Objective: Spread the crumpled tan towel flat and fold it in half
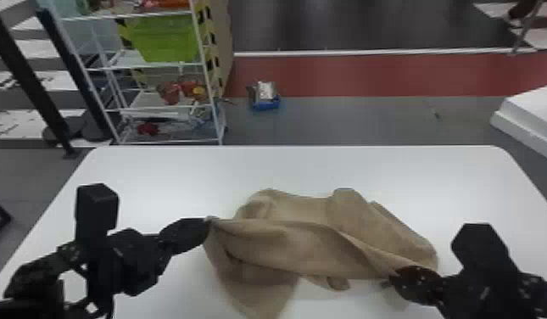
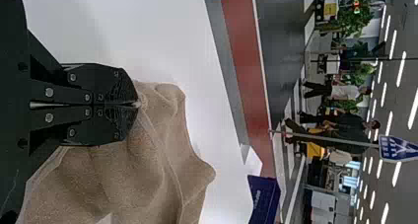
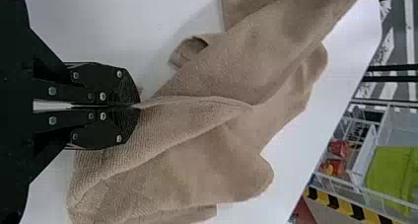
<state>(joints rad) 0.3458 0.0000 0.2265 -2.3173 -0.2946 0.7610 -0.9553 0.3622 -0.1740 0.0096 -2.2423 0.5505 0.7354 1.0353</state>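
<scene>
Pinching the tan towel [image 1: 302, 246] at two spots, both grippers. Left gripper [image 1: 208, 220]: fingers pressed together on a corner-like bit of cloth, left part of the towel; the wrist view shows the tips [image 2: 129, 93] meeting over it. Right gripper [image 1: 391, 281]: also closed up, thin edge of cloth caught between the tips, at the towel's near right part. Towel's on the white table [image 1: 157, 174], bunched, not flat, not folded in half. A band of cloth runs slantwise from one gripper to the other; loose humps lie beyond it, a flap drops below the left gripper toward the robot. Bare tabletop shows between the towel and the far edge. Behind the table, left side: white wire rack [image 1: 219, 127] with a green bin [image 1: 166, 40]. Blue container [image 1: 266, 104] on the floor, right of the rack.
</scene>
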